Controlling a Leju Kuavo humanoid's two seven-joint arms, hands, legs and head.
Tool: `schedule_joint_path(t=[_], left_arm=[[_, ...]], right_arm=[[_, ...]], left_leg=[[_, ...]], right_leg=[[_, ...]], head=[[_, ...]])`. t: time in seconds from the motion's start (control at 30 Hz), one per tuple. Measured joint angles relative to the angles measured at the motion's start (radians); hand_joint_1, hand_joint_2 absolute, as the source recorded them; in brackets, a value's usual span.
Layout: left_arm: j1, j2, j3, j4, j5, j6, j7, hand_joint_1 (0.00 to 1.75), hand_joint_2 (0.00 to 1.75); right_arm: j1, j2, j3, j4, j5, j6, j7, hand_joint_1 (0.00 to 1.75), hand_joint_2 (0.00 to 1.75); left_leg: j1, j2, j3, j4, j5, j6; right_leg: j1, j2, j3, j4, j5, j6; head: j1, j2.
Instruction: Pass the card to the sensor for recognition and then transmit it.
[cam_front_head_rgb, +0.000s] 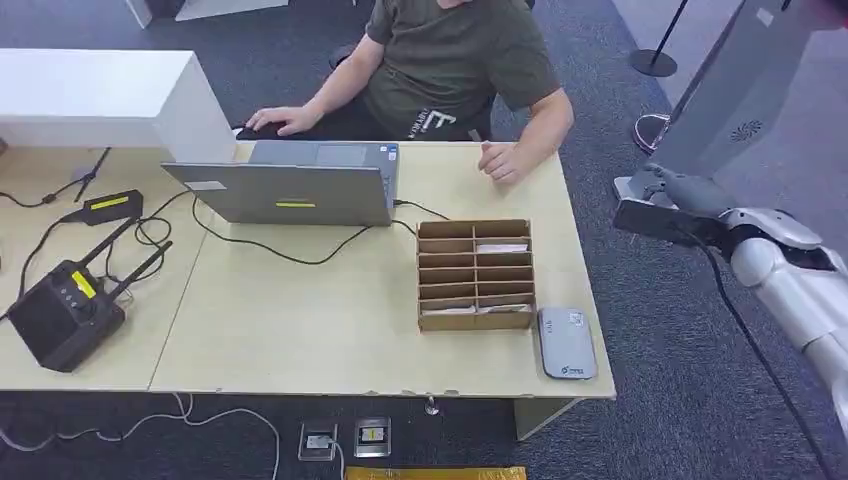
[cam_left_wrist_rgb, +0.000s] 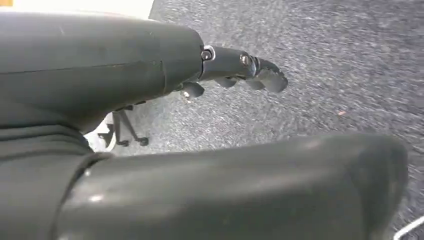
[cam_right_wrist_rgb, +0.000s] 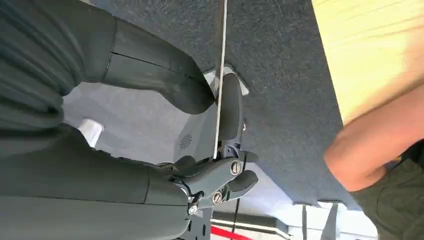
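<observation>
My right hand (cam_front_head_rgb: 668, 192) pinches the card (cam_right_wrist_rgb: 219, 80) beyond the tabletop's (cam_front_head_rgb: 300, 320) right edge. My left hand (cam_left_wrist_rgb: 240, 72) hangs over carpet, fingers loosely apart and holding nothing.

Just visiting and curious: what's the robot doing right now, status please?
Right robot hand pinching card, off table's right side. Left robot hand empty, hanging over floor. Sensor on table corner, nothing on it.

Thin card (cam_right_wrist_rgb: 220, 75) edge-on, pinched in right hand (cam_right_wrist_rgb: 210, 175)

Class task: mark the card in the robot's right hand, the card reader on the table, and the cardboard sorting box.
card (cam_right_wrist_rgb: 218, 90), right wrist view, on its thin edge
card reader (cam_front_head_rgb: 567, 343), head view, on its top face
cardboard sorting box (cam_front_head_rgb: 424, 275), head view, on its left wall
</observation>
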Motion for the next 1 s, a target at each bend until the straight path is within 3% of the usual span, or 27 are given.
schedule_joint_path(t=[0.27, 0.67, 1.0], left_arm=[[0.0, 0.003, -0.012, 0.0, -0.019, -0.011, -0.003, 0.0, 0.0], [0.0, 0.005, -0.033, 0.0, -0.024, 0.007, 0.01, 0.0, 0.0], [-0.001, 0.009, -0.042, 0.0, -0.023, 0.007, 0.01, 0.0, 0.0]], right_arm=[[0.143, -0.047, -0.005, -0.154, -0.066, -0.024, 0.097, 1.75, 1.75], [0.314, -0.101, -0.005, -0.333, -0.137, -0.098, 0.155, 1.75, 1.75], [0.372, -0.125, -0.005, -0.417, -0.153, -0.101, 0.175, 1.75, 1.75]], left_leg=[[0.0, 0.0, 0.0, 0.0, 0.0, 0.0], [0.0, 0.0, 0.0, 0.0, 0.0, 0.0], [0.0, 0.0, 0.0, 0.0, 0.0, 0.0]], right_leg=[[0.0, 0.0, 0.0, 0.0, 0.0, 0.0], [0.0, 0.0, 0.0, 0.0, 0.0, 0.0], [0.0, 0.0, 0.0, 0.0, 0.0, 0.0]], head=[[0.0, 0.0], [0.0, 0.0], [0.0, 0.0]])
